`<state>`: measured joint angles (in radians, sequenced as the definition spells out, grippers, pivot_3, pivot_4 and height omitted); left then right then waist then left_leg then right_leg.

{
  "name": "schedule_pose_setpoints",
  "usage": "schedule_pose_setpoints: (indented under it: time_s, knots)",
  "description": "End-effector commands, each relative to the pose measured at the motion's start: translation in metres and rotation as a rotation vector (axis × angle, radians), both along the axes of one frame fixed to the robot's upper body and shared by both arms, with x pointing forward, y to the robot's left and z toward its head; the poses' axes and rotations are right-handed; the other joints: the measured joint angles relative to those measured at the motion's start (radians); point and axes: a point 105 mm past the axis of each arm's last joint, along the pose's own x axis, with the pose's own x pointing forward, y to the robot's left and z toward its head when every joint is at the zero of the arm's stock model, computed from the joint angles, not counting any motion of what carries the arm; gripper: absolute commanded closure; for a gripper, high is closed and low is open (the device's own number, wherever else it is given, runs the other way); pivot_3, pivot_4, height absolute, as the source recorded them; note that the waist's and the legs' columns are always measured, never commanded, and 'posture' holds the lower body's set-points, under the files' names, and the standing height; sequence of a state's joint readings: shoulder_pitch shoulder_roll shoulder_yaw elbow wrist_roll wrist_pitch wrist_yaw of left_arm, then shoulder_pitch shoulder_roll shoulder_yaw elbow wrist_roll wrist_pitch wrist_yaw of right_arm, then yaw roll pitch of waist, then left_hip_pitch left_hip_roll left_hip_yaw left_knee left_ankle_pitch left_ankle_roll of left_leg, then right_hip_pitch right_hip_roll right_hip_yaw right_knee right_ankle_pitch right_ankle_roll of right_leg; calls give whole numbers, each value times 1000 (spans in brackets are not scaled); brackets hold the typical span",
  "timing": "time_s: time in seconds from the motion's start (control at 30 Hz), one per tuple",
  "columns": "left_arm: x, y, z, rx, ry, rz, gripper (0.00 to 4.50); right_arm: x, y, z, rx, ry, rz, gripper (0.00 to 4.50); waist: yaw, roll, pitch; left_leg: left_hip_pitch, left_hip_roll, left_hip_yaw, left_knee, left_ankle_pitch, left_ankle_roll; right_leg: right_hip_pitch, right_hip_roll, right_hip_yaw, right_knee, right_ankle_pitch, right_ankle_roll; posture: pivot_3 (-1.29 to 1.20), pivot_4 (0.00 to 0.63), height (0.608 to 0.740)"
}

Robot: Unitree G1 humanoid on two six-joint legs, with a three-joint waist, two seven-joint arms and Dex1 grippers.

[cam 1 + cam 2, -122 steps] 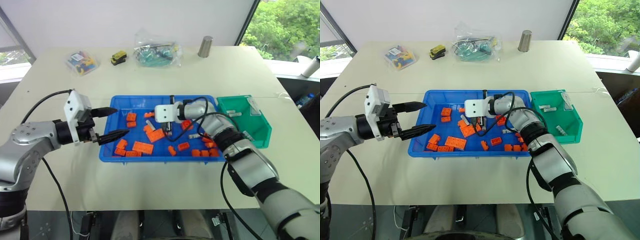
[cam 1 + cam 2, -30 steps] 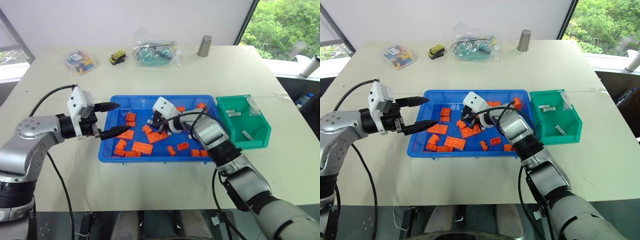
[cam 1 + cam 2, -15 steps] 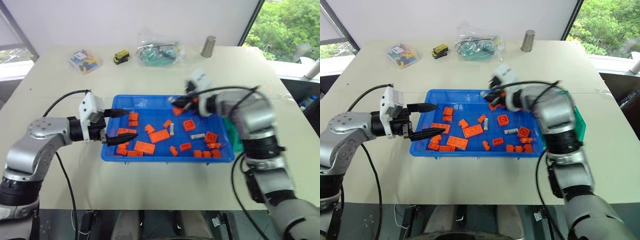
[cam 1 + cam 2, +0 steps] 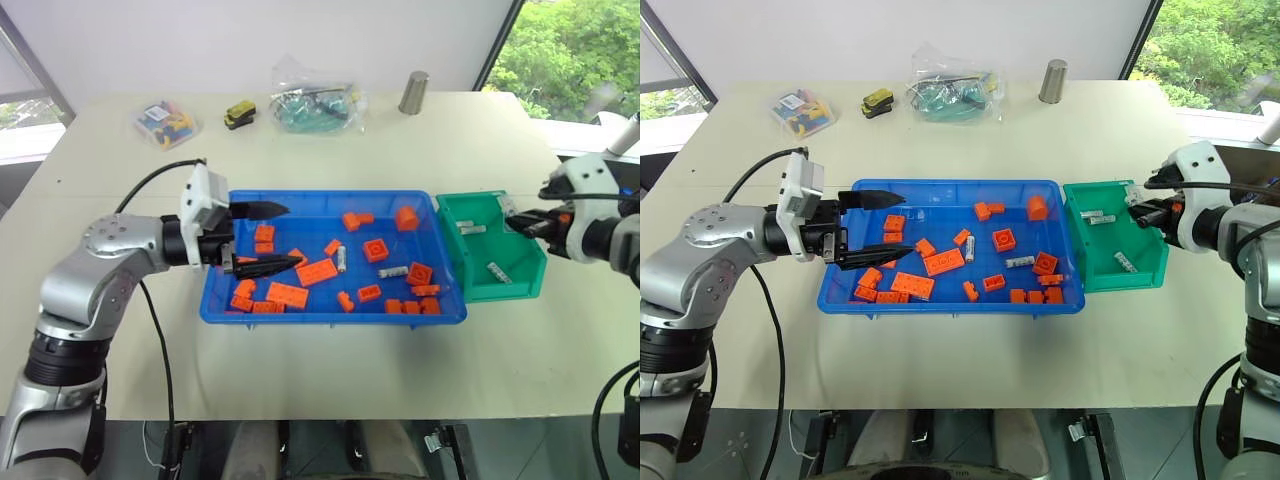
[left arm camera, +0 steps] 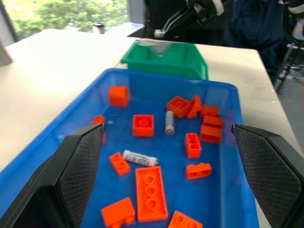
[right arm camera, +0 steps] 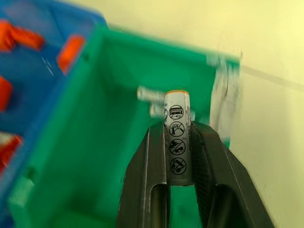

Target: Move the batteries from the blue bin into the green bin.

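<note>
My right gripper (image 6: 178,156) has swung from the blue bin (image 4: 300,310) across to the green bin (image 6: 104,142) and hangs above it, fingers still pinching one battery (image 6: 177,137). Release comes next, I judge. Two batteries (image 4: 392,271) remain among the bricks, before my open left gripper (image 4: 272,237).

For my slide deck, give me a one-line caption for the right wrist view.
Right gripper holds a battery between its fingers above the green bin, where other batteries already lie.
</note>
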<state>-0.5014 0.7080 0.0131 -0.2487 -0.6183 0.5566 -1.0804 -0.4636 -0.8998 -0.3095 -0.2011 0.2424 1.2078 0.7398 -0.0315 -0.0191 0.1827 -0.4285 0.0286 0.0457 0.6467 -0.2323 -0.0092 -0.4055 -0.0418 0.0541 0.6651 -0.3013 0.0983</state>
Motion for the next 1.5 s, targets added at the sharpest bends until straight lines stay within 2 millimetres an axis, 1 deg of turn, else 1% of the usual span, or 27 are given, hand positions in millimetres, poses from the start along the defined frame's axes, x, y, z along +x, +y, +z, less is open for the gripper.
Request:
schedule_pose_setpoints:
  time_s: [0.03,0.13,0.17,0.23,0.3,0.37,0.43,0.47,0.53,0.6,0.67,0.73,1.03,1.13,1.3,1.5]
  knots:
    - [4,0,8,10,-61,8,0,3,-3,22,-36,-85,5,1847,-2,0,0,0,0,0,0,0,0,0,0,0,0,0,0,0,150,739]
    - [4,1,9,11,-66,6,0,7,0,28,-62,-92,34,274,-4,0,0,0,0,0,0,0,0,0,0,0,0,0,0,0,150,739]
    - [3,2,9,13,-67,5,0,9,5,33,-69,-107,64,28,-4,0,0,0,0,0,0,0,0,0,0,0,0,0,0,0,150,739]
    - [1,4,8,16,-64,4,0,14,21,42,-73,-145,146,28,-8,0,0,0,0,0,0,0,0,0,0,0,0,0,0,0,150,739]
    - [-2,5,7,23,-54,-6,0,16,54,50,-56,-167,297,28,-13,0,0,0,0,0,0,0,0,0,0,0,0,0,0,0,150,739]
    - [-6,5,5,33,-47,-17,0,15,96,50,-48,-167,482,28,-17,0,0,0,1,0,0,0,0,0,1,0,0,0,0,0,150,739]
    - [-8,5,3,45,-43,-21,0,11,132,41,-60,-154,643,28,-15,0,0,0,2,-1,-1,0,0,0,2,0,0,0,0,0,150,739]
    - [-9,5,3,48,-40,-24,0,9,145,35,-76,-147,714,28,-13,0,0,0,2,-1,0,0,0,0,2,0,0,0,0,0,150,739]
    - [-12,5,1,68,-34,-37,0,10,165,18,-135,-134,825,28,-6,-1,0,0,2,-1,0,0,0,0,1,0,0,0,0,0,150,739]
    - [-14,4,-2,81,-38,-39,0,21,177,3,-159,-125,861,28,-4,-1,1,-1,0,-1,1,0,0,0,0,-1,0,0,0,0,150,739]
    - [-16,2,-4,81,-40,-42,0,32,184,-12,-212,-118,893,28,-4,-1,1,-1,-1,0,2,0,1,0,-2,-1,0,0,0,0,150,739]
    - [-19,1,-4,81,-39,-50,0,37,187,-23,-258,-105,930,28,0,-1,1,-2,-1,0,3,0,1,0,-2,-1,0,0,0,0,150,739]
    - [-23,7,-4,92,-43,-25,0,55,193,-50,-352,-28,1057,28,7,-1,1,-1,0,0,2,-1,1,0,0,-1,0,0,0,0,150,739]
    - [-22,9,-4,93,-49,-12,0,56,196,-57,-358,-3,1086,28,12,-1,1,-1,0,0,2,-1,1,0,-1,-1,1,0,0,0,150,739]
    - [-20,10,-4,96,-59,3,0,49,203,-65,-350,32,1149,28,14,-1,1,-1,0,0,2,-1,1,0,-1,-1,1,0,0,0,150,739]
    - [-16,10,-2,98,-70,15,0,47,206,-71,-330,62,1149,28,13,-1,1,-1,0,-1,2,-1,1,0,-1,-1,1,0,0,0,150,739]
